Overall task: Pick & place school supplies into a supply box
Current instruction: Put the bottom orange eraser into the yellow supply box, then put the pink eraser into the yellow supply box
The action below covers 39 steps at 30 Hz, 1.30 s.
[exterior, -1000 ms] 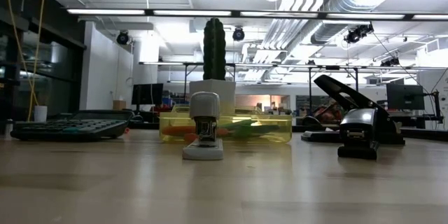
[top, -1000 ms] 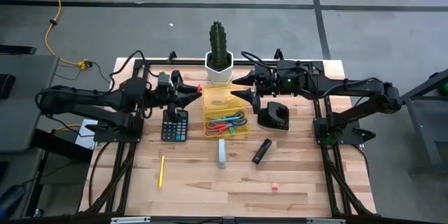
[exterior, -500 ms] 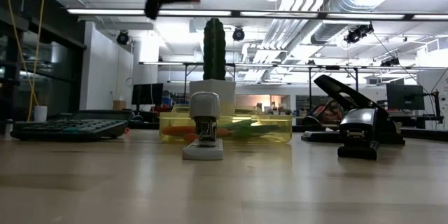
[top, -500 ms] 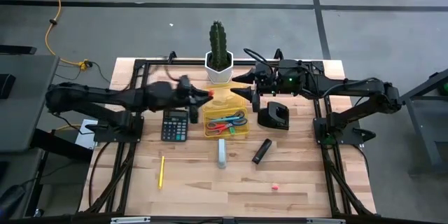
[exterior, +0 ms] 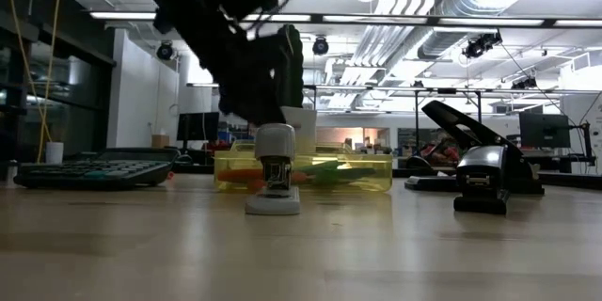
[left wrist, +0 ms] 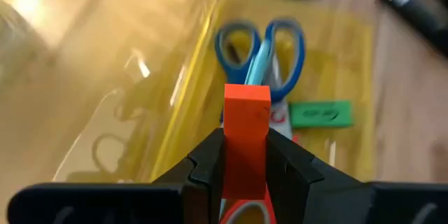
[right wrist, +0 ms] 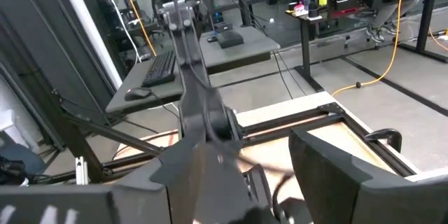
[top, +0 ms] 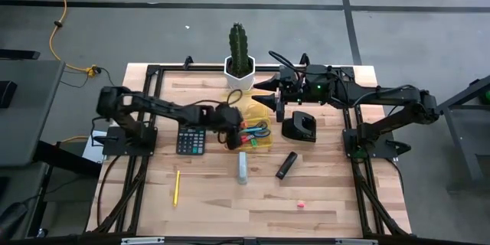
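Claw: left gripper (left wrist: 245, 155) has its two dark fingers pinched tight on an orange block (left wrist: 246, 136), which stands upright between them with its flat top poking well above the tips.
Position: it hangs over the supply box (top: 261, 145), at the box's edge nearest the calculator (top: 191, 138), as the high view shows.
Risk, release point: the block looks closer to the box wall than to its middle, so letting go here could, I judge, clip the rim and send it onto the table.
Risk, landing: blue-handled scissors (left wrist: 260, 47) and a green eraser (left wrist: 321, 114) lie right beneath; a drop onto the handles may bounce or tip the block out.
Risk, contact: lowering further could press the fingers onto the scissors or nudge the light box sideways.
Box: translucent yellow, shallow, rectangular, standing between the calculator and a black hole punch (top: 300, 126), just in front of a potted cactus (top: 239, 56).
Leftovers: a yellow pencil (top: 177, 186) and a small pink eraser (top: 301, 204) lie on the table, well apart from the box.
Other arm: right gripper (top: 259, 88) waits beside the cactus, fingers spread, empty.
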Motion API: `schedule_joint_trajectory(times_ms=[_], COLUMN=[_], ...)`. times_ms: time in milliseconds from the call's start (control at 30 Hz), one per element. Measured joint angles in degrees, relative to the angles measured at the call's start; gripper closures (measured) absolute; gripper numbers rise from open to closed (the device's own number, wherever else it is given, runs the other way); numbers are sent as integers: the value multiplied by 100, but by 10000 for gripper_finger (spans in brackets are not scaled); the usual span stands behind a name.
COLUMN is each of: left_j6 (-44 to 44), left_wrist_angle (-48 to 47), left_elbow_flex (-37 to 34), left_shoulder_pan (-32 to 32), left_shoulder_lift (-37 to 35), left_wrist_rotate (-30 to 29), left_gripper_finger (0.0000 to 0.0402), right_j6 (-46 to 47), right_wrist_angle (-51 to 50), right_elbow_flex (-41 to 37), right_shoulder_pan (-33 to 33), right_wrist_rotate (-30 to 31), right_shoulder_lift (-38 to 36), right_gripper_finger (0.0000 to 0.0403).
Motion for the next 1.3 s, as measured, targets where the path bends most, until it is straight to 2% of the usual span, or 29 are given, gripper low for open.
schedule_joint_trajectory(times_ms=[200, 433, 800, 933, 1067, 1200, 1300], left_j6=[0, -68, -347, -348, -499, -788, -493], left_wrist_angle=[18, -89, -323, -470, -901, -899, -434], left_elbow_flex=[8, 9, 9, 7, 7, -33, -35], left_shoulder_pan=[-2, -4, -5, 66, 151, 60, -188], left_shoulder_lift=[390, 404, 148, -461, -1566, -2848, -3694], left_wrist_rotate=[-10, -357, -102, 143, 385, 7, -385], left_gripper_finger=[327, 321, 208, 177, 166, 169, 174], right_j6=[0, 0, -4, -24, -142, -136, -133], right_wrist_angle=[0, -2, -18, -42, -47, -57, -105], right_elbow_flex=[0, 0, 0, 0, 0, 0, 0], right_shoulder_pan=[0, 0, 1, 0, 0, 0, 2], right_wrist_rotate=[2, 2, 2, 2, 3, 3, 2], right_shoulder_lift=[1, 1, 0, 2, 1, 0, 0], right_gripper_finger=[203, 203, 203, 203, 203, 203, 203])
